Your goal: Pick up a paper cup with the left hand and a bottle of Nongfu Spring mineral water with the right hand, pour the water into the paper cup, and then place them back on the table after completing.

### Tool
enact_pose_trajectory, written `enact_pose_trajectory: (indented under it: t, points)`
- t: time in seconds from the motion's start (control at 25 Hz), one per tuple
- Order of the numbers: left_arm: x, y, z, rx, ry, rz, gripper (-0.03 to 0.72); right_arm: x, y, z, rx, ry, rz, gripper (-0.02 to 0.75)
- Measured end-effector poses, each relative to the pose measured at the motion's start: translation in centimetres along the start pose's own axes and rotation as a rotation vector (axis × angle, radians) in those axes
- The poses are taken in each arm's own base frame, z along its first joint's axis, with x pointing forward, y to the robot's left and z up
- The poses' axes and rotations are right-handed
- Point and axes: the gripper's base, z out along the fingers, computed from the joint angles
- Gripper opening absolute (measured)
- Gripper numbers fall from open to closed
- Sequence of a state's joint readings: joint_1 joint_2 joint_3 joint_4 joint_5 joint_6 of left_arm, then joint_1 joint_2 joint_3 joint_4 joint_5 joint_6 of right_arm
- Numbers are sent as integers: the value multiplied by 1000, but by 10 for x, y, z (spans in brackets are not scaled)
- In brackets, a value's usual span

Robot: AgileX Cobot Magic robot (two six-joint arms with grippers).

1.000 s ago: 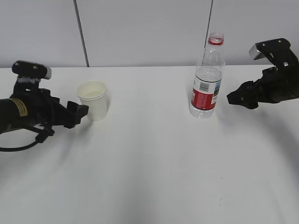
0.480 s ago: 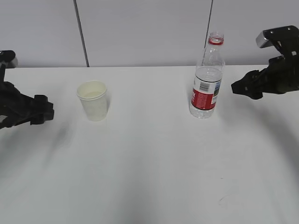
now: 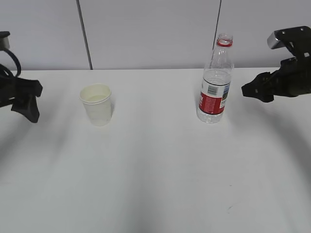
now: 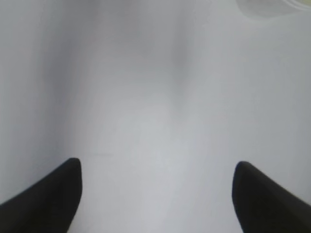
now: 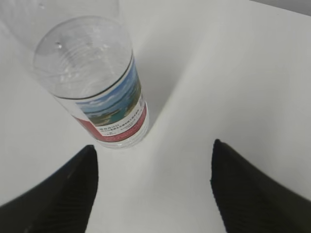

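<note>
A white paper cup (image 3: 98,110) stands upright on the white table (image 3: 155,174), left of centre. A clear, uncapped bottle (image 3: 215,82) with a red and white label stands upright right of centre, partly filled with clear water; it also shows in the right wrist view (image 5: 97,82). My left gripper (image 3: 30,99) is open and empty at the far left edge, well apart from the cup; its view (image 4: 158,172) shows bare table and a sliver of the cup (image 4: 272,7) at top right. My right gripper (image 3: 252,92) is open and empty, right of the bottle; in its view (image 5: 153,155) the bottle lies ahead, apart from the fingers.
A grey panelled wall (image 3: 146,34) with two dark vertical seams runs behind the table's far edge. A small dark scuff (image 3: 228,208) marks the tabletop near the front right.
My left gripper has pulled back from the cup to the far left edge and risen. My right gripper has drifted slightly right and up. Cup and bottle have not moved.
</note>
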State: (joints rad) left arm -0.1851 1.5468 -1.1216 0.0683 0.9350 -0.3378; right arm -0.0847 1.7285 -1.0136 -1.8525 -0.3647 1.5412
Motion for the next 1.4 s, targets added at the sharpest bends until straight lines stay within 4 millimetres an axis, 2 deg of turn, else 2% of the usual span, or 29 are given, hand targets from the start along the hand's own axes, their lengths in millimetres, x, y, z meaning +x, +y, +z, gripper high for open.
enact_pose_trajectory:
  t: [0.24, 0.56, 0.68, 0.84, 1.12, 1.4]
  points:
    - [-7, -4, -35, 10, 110, 30, 573, 0, -4, 0, 39, 1, 0, 535]
    - [-3, -9, -48, 79, 121, 41, 571, 0, -9, -1, 95, 1, 3, 535]
    - [6, -5, -58, 84, 98, 44, 562, 0, -9, -1, 98, 1, 5, 535]
    - [36, 5, -70, 83, 90, 45, 553, -1, -9, -2, 98, -2, 17, 535]
    - [107, 34, -94, 47, 1, 67, 552, -1, -9, -2, 98, -3, 29, 535]
    - [177, 59, -110, 62, -174, 69, 538, -1, -9, -2, 98, -4, 45, 535]
